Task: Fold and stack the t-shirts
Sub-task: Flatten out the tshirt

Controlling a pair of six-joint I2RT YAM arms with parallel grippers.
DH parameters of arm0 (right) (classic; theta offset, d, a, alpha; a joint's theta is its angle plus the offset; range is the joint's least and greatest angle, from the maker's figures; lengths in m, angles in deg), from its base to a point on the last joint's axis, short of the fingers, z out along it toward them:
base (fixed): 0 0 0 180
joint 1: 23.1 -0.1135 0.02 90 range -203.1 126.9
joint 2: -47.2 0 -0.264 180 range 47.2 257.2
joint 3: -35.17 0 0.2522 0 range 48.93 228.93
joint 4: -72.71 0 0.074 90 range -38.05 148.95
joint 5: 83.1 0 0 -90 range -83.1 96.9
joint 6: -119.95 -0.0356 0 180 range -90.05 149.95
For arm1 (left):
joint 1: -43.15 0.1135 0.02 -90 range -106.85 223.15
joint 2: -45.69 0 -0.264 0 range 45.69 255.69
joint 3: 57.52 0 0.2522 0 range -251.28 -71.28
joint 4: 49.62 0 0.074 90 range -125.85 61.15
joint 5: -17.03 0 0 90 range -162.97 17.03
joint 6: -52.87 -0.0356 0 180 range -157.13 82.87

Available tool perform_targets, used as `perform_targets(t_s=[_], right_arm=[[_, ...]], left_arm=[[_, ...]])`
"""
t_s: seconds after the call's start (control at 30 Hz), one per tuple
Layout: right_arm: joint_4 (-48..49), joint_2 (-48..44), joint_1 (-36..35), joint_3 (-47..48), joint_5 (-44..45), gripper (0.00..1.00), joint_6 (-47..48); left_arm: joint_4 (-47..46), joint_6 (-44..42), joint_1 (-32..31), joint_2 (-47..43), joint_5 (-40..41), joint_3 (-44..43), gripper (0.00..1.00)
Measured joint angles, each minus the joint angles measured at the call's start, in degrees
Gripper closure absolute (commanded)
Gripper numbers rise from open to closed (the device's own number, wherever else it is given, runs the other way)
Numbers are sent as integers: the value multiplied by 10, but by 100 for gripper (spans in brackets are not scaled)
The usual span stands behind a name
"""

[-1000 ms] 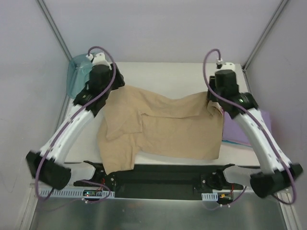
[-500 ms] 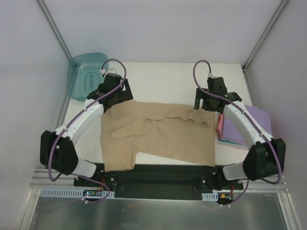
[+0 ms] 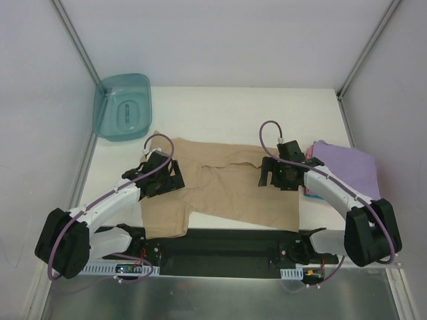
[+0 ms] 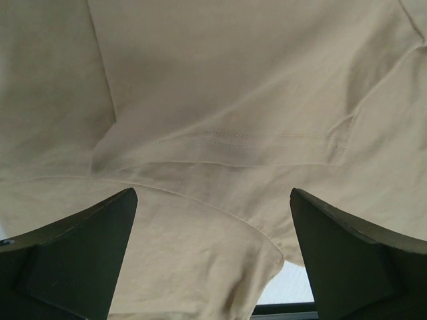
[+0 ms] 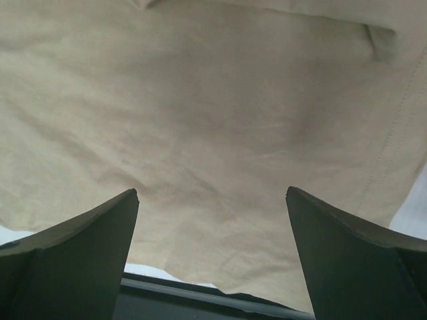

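cloth is lying limp here: the plain tan soft-cotton t-shirt [image 3: 227, 190] is spreading across the white worktop [image 3: 233, 113], rumpled, with one sleeve [image 4: 220, 127] doubling over on its left side. it is looking light, floppy and quick to wrinkle, so pinching a hem edge or shoulder corner is seeming wiser than grabbing the flat middle. the left claw [image 3: 165, 179] and right claw [image 3: 272, 173] are hovering over it, jaws spread wide, gripping nothing. the folded lavender-purple t-shirt [image 3: 347, 167] is sitting at the right edge, apparently covering a pink folded t-shirt [image 3: 309, 192], though that overlap is hard to confirm.
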Motion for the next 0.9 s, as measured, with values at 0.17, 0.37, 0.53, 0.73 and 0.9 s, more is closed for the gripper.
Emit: perform_targets(t_s=[0.17,0.37,0.53,0.73,0.9], right_arm=[[20,91,0,11,17,3,-18],[19,169,12,73,34,3,-28],[11,223,47,130,33,3,-27],[-11,303,73,228,34,3,-14],[-16,351,84,296,48,3,-2]], left_arm=[[-22,22,5,22,18,10,1],[-48,23,35,123,26,-22,1],[-64,15,58,203,26,-88,1],[-74,-15,89,315,7,-202,1],[-86,-46,105,373,-17,-274,1]])
